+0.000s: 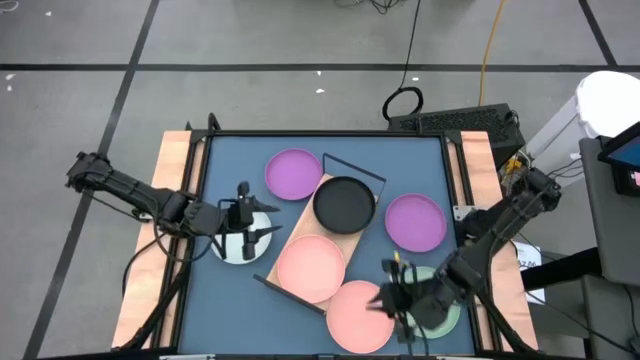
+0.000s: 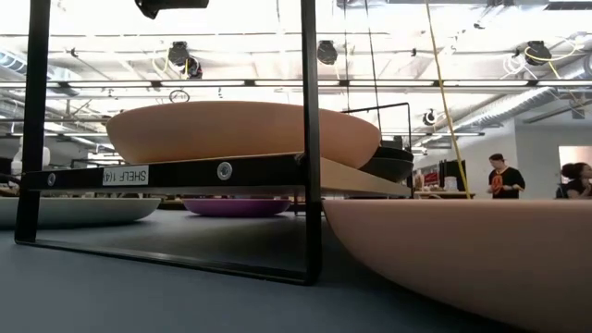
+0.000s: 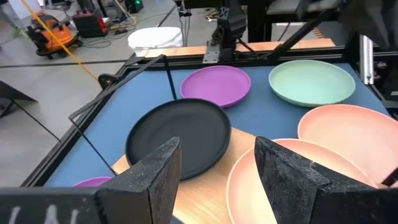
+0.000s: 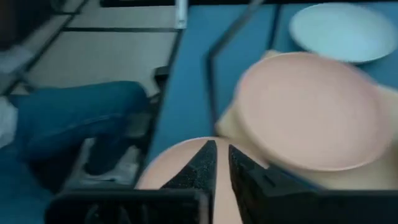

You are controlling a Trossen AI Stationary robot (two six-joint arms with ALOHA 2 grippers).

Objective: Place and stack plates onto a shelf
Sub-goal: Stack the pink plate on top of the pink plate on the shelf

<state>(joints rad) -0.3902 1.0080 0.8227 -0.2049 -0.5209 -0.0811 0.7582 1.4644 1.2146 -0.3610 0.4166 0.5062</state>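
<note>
The wooden shelf (image 1: 292, 232) lies slantwise mid-table, carrying a black plate (image 1: 345, 203) and a pink plate (image 1: 311, 268). A second pink plate (image 1: 355, 318) sits by the table's near edge, against the shelf's near end. My right gripper (image 1: 386, 296) is over this plate's right part, fingers almost together (image 4: 222, 152). The pale green plate (image 1: 445, 312) lies under the right arm. My left gripper (image 1: 247, 225) hovers open (image 3: 217, 149) over the white-grey plate (image 1: 232, 250), pointing toward the shelf. Two purple plates (image 1: 293, 173) (image 1: 415, 221) rest on the table. Only one black plate is visible. My right gripper has its fingers closed to a narrow gap over the right rim of the near pink plate, coming from the table's right and slanting down. The fingers themselves hide whether they touch the plate. The plate rests on the table.
The shelf's black wire frame (image 1: 355, 170) stands up at its far end and its near end (image 2: 310, 139). The table has a raised frame (image 1: 205, 150) around it. A person's jeans (image 4: 81, 118) are visible beyond the table's edge; people stand far off in the room (image 2: 504, 178).
</note>
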